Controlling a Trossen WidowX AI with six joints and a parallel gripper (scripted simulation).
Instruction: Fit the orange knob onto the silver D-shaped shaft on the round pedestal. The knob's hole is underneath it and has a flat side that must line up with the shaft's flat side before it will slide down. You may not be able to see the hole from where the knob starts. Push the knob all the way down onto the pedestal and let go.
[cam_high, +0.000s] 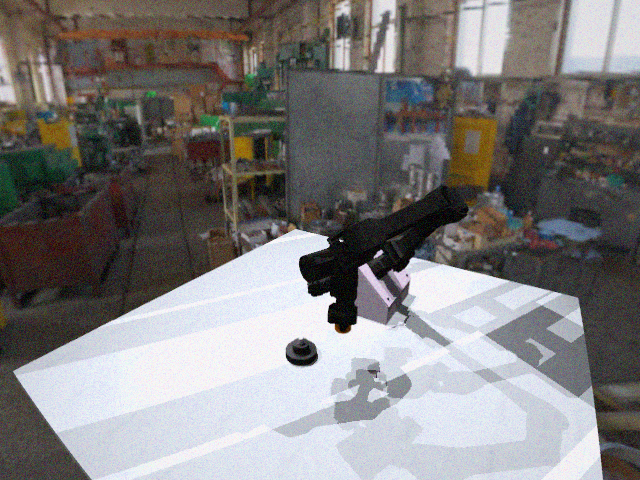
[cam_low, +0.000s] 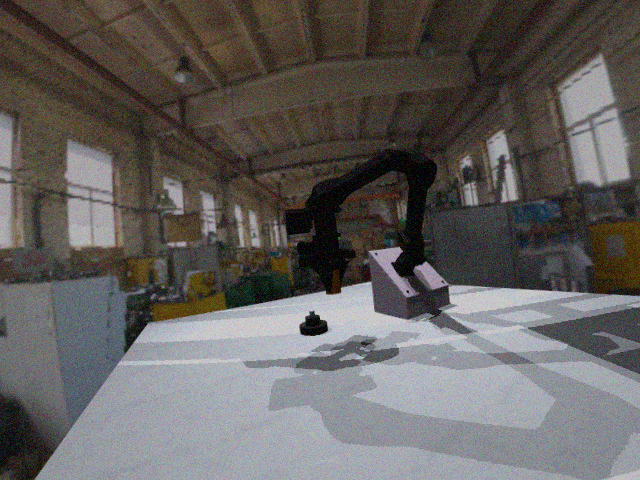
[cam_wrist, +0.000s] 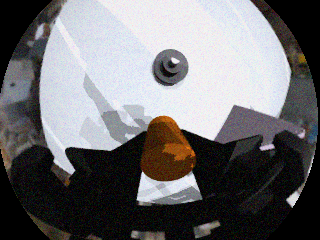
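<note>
The orange knob (cam_high: 338, 328) (cam_low: 336, 283) (cam_wrist: 167, 152) is held between the fingers of my gripper (cam_high: 342, 322) (cam_low: 332, 284) (cam_wrist: 163, 134), which is shut on it and holds it above the table. The round dark pedestal (cam_high: 301, 356) (cam_low: 313, 328) (cam_wrist: 161, 75) stands on the table. In the top and exterior views it is lower and to the left of the knob; in the wrist view it is beyond the knob. Its shaft (cam_low: 311, 314) (cam_wrist: 174, 61) points up and is bare. The shaft's flat side is too small to make out. The knob's hole is hidden underneath.
The pale mauve slanted block (cam_high: 373, 297) (cam_low: 391, 294) (cam_wrist: 250, 125) stands at the arm's base, behind and to the right of the gripper. The arm's shadows fall across the white table (cam_high: 170, 361) (cam_low: 206, 413).
</note>
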